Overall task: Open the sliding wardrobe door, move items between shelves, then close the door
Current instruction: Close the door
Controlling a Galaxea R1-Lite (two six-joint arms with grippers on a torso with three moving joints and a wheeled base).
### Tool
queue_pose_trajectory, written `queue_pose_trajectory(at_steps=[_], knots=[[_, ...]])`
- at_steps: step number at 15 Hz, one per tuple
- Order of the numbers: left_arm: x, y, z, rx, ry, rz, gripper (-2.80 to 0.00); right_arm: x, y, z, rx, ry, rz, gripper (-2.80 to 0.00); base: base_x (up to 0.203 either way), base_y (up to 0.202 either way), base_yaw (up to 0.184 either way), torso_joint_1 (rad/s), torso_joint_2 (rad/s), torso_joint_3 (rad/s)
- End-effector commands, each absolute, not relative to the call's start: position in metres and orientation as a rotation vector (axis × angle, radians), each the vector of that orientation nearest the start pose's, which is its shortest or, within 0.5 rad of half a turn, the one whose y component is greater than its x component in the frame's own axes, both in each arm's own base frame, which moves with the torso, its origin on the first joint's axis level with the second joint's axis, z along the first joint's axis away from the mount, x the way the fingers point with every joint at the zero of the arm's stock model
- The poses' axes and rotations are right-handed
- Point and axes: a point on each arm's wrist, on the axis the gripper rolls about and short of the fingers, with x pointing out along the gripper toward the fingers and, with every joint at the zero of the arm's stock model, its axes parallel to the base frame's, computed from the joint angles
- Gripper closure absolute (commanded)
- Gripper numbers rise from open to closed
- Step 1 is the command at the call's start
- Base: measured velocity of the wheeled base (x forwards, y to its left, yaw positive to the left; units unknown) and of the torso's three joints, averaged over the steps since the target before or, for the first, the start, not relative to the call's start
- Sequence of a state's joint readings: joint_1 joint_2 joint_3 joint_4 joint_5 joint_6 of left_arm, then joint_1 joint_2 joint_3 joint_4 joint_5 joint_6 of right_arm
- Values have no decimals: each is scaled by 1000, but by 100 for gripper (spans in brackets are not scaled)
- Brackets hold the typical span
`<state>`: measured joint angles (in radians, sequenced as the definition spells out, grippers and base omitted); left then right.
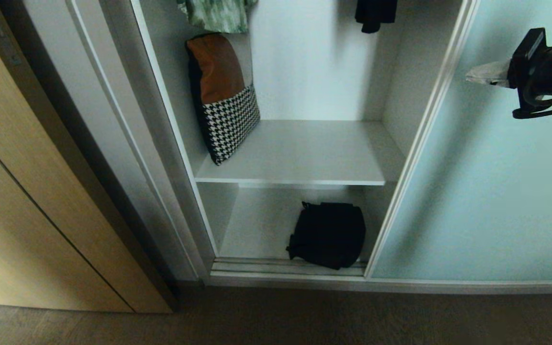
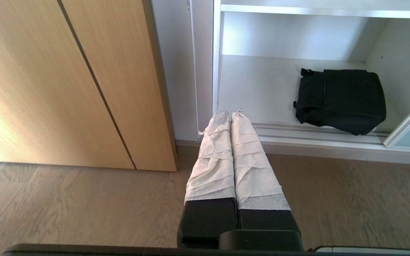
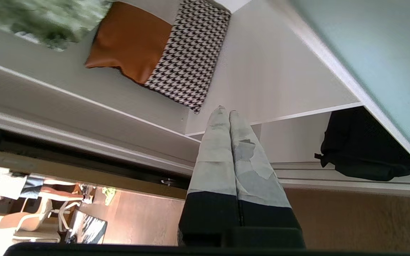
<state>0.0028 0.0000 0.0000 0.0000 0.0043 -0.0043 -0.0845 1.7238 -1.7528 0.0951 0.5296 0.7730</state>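
Two grippers are being shown with fingers pressed together and nothing held: the left gripper [image 2: 230, 113] parked low, the right gripper [image 1: 482, 74] raised before the sliding door [image 1: 487, 191], which is already pushed aside. Well below and left of it, the black bag [image 1: 327, 234] is lying on the bottom shelf [image 1: 257, 225]. Next, that gripper is probably needing to be lowered and opened over the bag for lifting onto the upper shelf [image 1: 304, 158].

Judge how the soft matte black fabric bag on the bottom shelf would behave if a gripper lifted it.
The soft matte black fabric bag lies slumped with creased sides, so it would likely sag and fold rather than stay stiff. Its matte cloth probably grips well. Lying flat on the bottom shelf, it seems unlikely to roll.
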Motion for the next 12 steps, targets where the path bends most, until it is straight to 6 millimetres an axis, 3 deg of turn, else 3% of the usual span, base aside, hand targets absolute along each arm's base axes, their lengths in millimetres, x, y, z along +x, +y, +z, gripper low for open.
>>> queue_pose_trajectory(at_steps=[1,12], knots=[[-23,0,76,-5,2,8,0,331,-17,362,791,255,392,0,0,0,0,0,0,0],[-23,0,76,-5,2,8,0,359,-34,354,780,184,338,0,0,0,0,0,0,0]])
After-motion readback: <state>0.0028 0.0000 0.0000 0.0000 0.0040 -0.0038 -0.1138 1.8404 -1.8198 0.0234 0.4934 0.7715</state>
